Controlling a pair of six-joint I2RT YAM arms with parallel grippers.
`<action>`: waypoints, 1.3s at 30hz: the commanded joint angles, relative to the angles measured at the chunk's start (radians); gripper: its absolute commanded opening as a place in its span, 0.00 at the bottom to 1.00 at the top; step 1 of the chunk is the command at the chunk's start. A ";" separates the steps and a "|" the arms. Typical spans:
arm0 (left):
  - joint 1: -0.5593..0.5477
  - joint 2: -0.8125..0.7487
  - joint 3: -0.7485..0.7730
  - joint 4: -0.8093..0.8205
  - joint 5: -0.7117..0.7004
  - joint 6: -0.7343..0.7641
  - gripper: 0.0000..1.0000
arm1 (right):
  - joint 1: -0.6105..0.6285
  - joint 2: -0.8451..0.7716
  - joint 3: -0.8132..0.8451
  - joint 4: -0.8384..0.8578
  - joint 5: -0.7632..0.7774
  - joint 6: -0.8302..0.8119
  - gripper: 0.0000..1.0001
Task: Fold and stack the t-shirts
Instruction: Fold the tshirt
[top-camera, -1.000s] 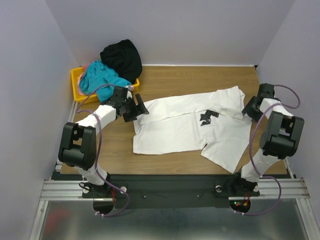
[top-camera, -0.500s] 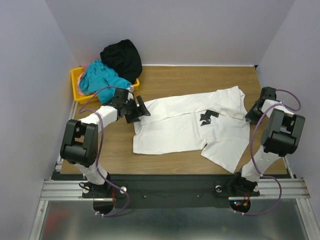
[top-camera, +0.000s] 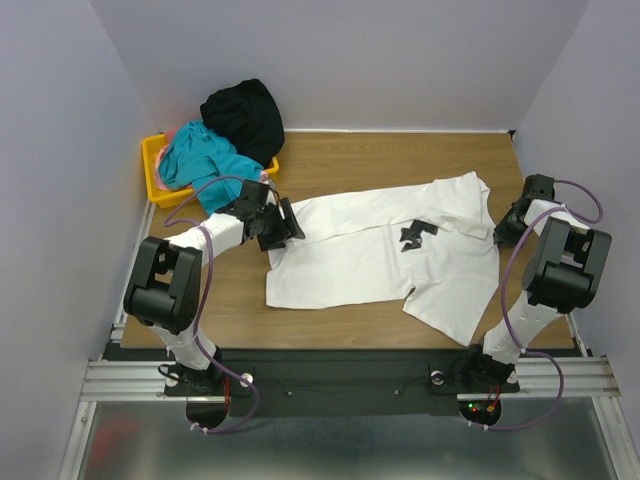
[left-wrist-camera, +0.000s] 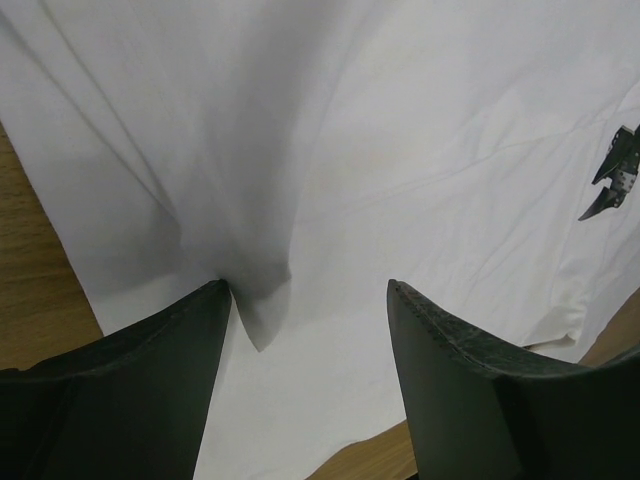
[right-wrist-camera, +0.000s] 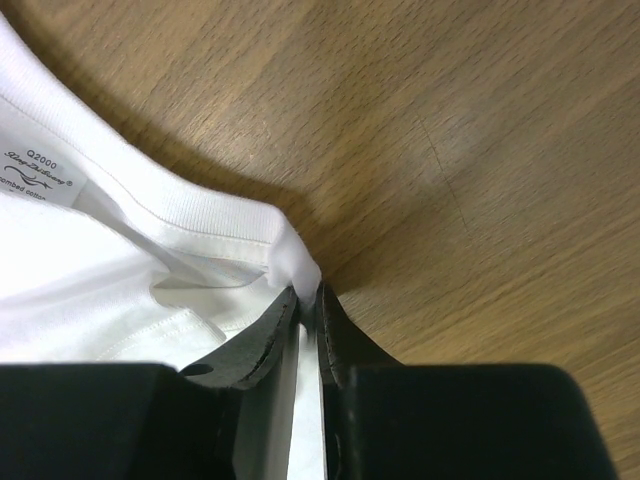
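Note:
The white t-shirt (top-camera: 360, 255) lies spread across the wooden table, its small black chest mark (top-camera: 412, 234) toward the right. My left gripper (top-camera: 284, 224) sits over the shirt's left edge. In the left wrist view it is open (left-wrist-camera: 310, 300), with white cloth (left-wrist-camera: 400, 150) lying between the fingers (left-wrist-camera: 150, 390) and a small fold beside the left one. My right gripper (top-camera: 506, 227) is at the shirt's right edge. The right wrist view shows it shut (right-wrist-camera: 305, 293) on the ribbed collar (right-wrist-camera: 190, 210), near the neck label (right-wrist-camera: 40, 175).
A yellow bin (top-camera: 153, 166) stands at the back left, holding a teal t-shirt (top-camera: 205, 160), a black t-shirt (top-camera: 242, 115) and a bit of pink cloth (top-camera: 180, 130). Grey walls close in on three sides. Bare wood (right-wrist-camera: 480, 150) lies beyond the collar.
My right gripper has closed onto the collar. My left gripper has slid right, onto the shirt's left edge, and its jaws have narrowed a little.

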 joint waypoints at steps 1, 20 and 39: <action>-0.008 -0.002 -0.009 -0.015 -0.040 -0.010 0.75 | -0.012 0.005 0.006 0.023 -0.008 0.000 0.16; -0.021 0.033 0.014 -0.008 -0.072 -0.015 0.45 | -0.014 -0.003 0.009 0.023 -0.014 -0.003 0.00; 0.001 -0.073 -0.020 -0.076 -0.127 0.001 0.09 | -0.035 0.012 0.052 0.014 0.018 -0.010 0.00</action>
